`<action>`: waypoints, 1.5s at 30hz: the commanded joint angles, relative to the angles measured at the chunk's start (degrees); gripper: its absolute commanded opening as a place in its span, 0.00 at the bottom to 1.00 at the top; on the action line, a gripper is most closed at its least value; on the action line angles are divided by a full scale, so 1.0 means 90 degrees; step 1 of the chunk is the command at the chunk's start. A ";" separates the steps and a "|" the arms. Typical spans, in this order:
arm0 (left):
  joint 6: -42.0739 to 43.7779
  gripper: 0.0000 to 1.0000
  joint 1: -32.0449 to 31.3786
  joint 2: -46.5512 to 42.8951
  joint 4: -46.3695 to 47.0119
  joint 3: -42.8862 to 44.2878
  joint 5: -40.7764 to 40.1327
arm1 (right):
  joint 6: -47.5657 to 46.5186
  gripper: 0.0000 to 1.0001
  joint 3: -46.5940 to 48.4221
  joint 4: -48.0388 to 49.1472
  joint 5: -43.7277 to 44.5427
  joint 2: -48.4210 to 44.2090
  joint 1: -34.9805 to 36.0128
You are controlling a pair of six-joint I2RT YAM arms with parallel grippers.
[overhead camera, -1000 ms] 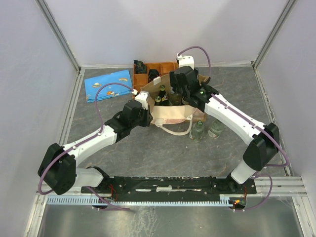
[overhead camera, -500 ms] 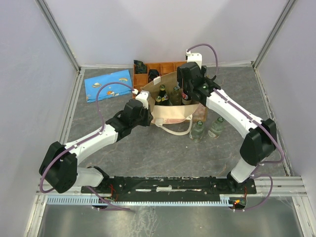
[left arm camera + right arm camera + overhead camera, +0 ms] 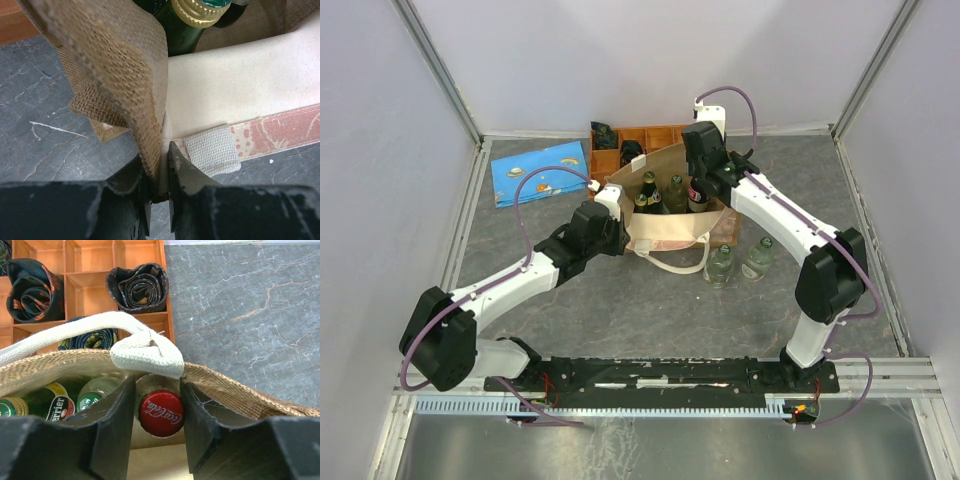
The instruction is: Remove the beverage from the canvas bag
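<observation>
The tan canvas bag (image 3: 670,225) stands at mid-table with its cream handles (image 3: 145,347) looped over the rim. It holds several bottles. A cola bottle with a red cap (image 3: 161,412) stands at the bag's far right corner (image 3: 698,196). My right gripper (image 3: 157,386) reaches in from above, its fingers (image 3: 117,410) closing on both sides of that bottle's neck just under the handle. My left gripper (image 3: 159,156) is shut on the bag's near-left edge (image 3: 150,125), pinching the burlap and cream lining; it also shows in the top view (image 3: 617,222).
Green bottles (image 3: 55,402) fill the bag's left and middle (image 3: 648,190). Two clear bottles (image 3: 720,265) (image 3: 758,258) stand on the table right of the bag. An orange compartment tray (image 3: 655,135) with rolled ties (image 3: 137,287) sits behind it. A blue pouch (image 3: 540,172) lies far left.
My right gripper has moved slightly lower and across over the bag's right side and now sits around the red-capped bottle. The left gripper keeps its hold on the bag.
</observation>
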 commanded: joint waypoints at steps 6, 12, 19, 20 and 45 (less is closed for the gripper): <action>0.0215 0.03 -0.0006 0.0094 -0.0237 0.0077 -0.0190 | 0.0023 0.37 0.0154 0.0014 -0.0022 0.0118 -0.0011; 0.0224 0.03 -0.0006 0.0060 -0.0240 0.0048 -0.0186 | 0.0073 0.53 -0.0039 -0.0045 -0.0035 0.0113 -0.0014; 0.0254 0.03 -0.0010 0.0112 -0.0233 0.0084 -0.0164 | 0.0032 0.38 -0.0096 0.0012 -0.0006 0.0114 -0.0013; 0.0254 0.03 -0.0006 0.0118 -0.0227 0.0087 -0.0164 | 0.0021 0.28 -0.0090 0.0030 0.0012 0.0105 -0.0010; 0.0215 0.03 -0.0006 0.0109 -0.0128 0.0087 -0.0139 | -0.1738 0.00 0.1119 0.1188 -0.0833 -0.1215 0.0028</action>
